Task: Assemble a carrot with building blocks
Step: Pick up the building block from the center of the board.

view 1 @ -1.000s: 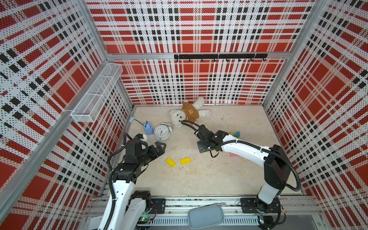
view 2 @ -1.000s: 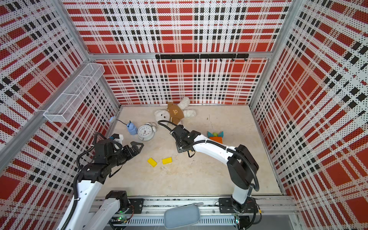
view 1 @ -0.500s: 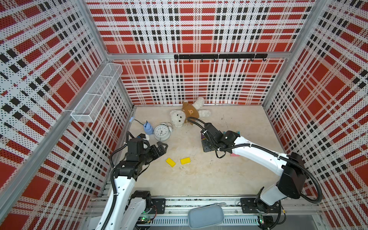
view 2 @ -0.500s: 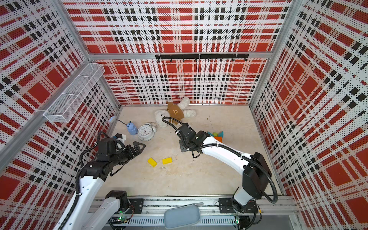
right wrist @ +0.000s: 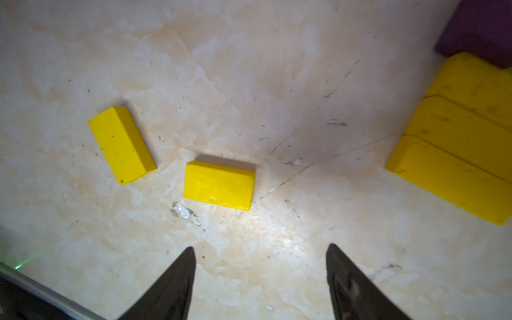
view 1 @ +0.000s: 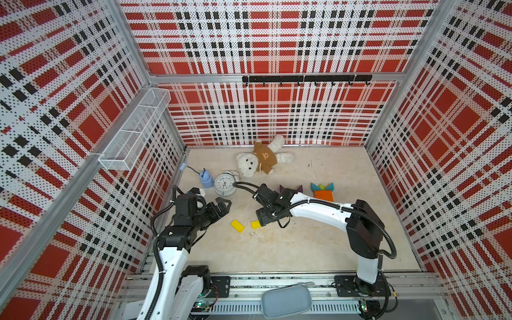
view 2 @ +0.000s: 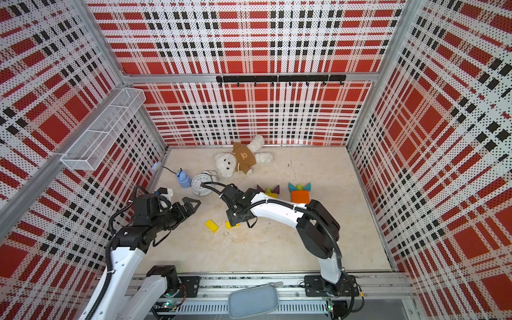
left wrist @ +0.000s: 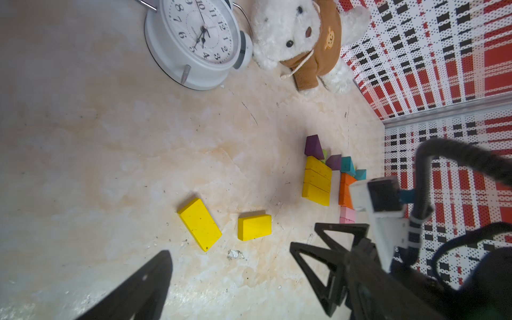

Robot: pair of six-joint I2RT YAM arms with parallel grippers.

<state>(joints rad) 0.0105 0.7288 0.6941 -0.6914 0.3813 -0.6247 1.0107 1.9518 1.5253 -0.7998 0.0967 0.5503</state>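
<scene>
Yellow block (right wrist: 219, 184) lies mid-worktop; my right gripper (right wrist: 260, 246) hovers just beside it, jaws spread, empty; left gripper (view 1: 225, 207) jaws spread too.

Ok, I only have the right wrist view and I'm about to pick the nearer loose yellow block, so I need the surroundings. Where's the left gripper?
Observer: The left gripper hovers open between the alarm clock and the loose yellow blocks, touching neither.
Operator: What lies beyond the yellow row?
Observer: A second figure: orange blocks topped by two teal triangles and a lime cylinder.
Operator: Anything else nearby?
Observer: A teddy bear lies beyond the alarm clock.
</scene>
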